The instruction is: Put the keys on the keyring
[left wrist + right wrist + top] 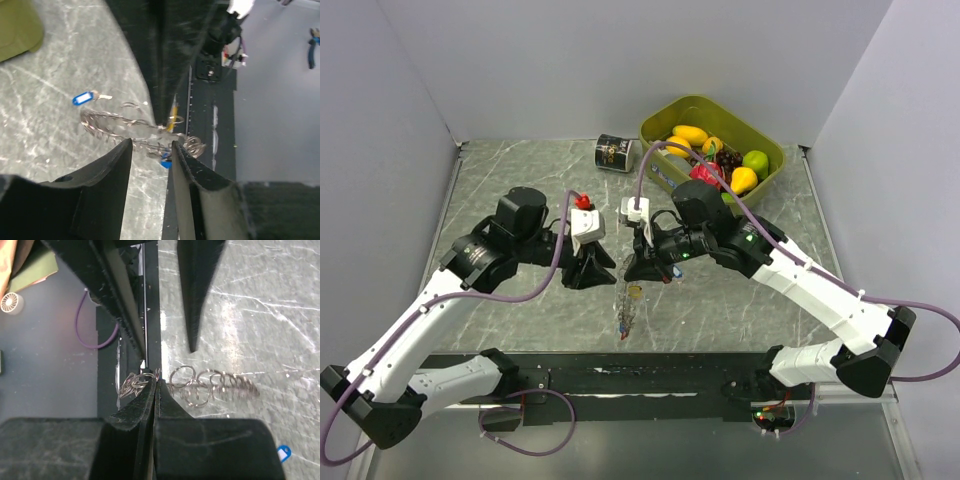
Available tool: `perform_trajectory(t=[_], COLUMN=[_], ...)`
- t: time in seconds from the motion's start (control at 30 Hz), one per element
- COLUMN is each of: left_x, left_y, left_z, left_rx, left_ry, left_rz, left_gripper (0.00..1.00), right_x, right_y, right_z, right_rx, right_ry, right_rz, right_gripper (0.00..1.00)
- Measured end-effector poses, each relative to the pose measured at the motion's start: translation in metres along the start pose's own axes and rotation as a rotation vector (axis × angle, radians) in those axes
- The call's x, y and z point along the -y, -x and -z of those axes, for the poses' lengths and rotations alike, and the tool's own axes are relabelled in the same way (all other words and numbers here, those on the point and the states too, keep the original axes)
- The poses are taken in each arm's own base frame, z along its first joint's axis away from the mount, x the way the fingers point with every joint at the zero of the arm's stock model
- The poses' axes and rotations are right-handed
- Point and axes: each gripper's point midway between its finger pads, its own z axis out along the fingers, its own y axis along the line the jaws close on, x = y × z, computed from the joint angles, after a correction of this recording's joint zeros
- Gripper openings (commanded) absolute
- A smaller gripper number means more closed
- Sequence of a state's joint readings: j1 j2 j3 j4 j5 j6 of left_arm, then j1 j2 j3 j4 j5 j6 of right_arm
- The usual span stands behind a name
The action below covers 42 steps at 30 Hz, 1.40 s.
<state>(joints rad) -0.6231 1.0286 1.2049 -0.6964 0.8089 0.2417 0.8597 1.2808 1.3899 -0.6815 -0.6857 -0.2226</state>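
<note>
Keyring [215, 385] long axis runs left-right mid right-wrist view; right claw [156, 382] clamped near its left end. Left claw [151, 144] apart, it just beyond tips.

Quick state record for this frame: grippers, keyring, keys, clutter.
keyring: coiled wire, held by the right gripper only
left gripper: open, keyring just beyond the fingertips
right gripper: shut, tips apparently pinching the keyring
loose key: blue tag, lying on the table, apart from the keyring
yellow-orange tag: at the keyring; threaded or not, cannot tell
clutter: green bin holding fruit, black can beside it
</note>
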Motion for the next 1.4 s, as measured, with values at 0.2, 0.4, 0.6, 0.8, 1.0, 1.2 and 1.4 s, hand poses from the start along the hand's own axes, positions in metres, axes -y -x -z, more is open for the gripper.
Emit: perform_trajectory(t=[0.2,0.4,0.6,0.8,1.0,1.2,1.4], left_x=[0.015,0.021,0.019,0.015,0.015,0.011,0.005], left_y=[0.002,0.003,0.001,-0.001,-0.003,0.005,-0.002], left_z=[-0.006,-0.012,-0.014,-0.016,-0.013,-0.008,-0.013], left_rx=[0.004,0.002,-0.001,-0.003,0.005,0.04,0.027], left_ry=[-0.062,-0.093,-0.092,-0.07,-0.044,0.004,0.014], left_rz=[-0.014,-0.025,-0.025,-0.032,-0.048,-0.089,-0.082], left_gripper=[0.35,0.36,0.4,0.44,0.45,0.46,0.38], right_x=[0.002,0.003,0.005,0.007,0.01,0.004,0.002], right_y=[-0.001,-0.002,-0.004,-0.005,-0.004,-0.002,-0.002], right_z=[-0.001,-0.003,-0.003,-0.003,-0.004,-0.004,-0.004], right_rx=[-0.005,-0.007,-0.013,-0.018,-0.012,-0.002,0.0], right_ry=[-0.006,-0.005,-0.014,-0.026,-0.036,-0.003,0.004], right_rz=[0.0,-0.002,-0.005,-0.007,-0.002,-0.002,-0.005], right_gripper=[0.0,0.0,0.0,0.0,0.0,0.0,0.0])
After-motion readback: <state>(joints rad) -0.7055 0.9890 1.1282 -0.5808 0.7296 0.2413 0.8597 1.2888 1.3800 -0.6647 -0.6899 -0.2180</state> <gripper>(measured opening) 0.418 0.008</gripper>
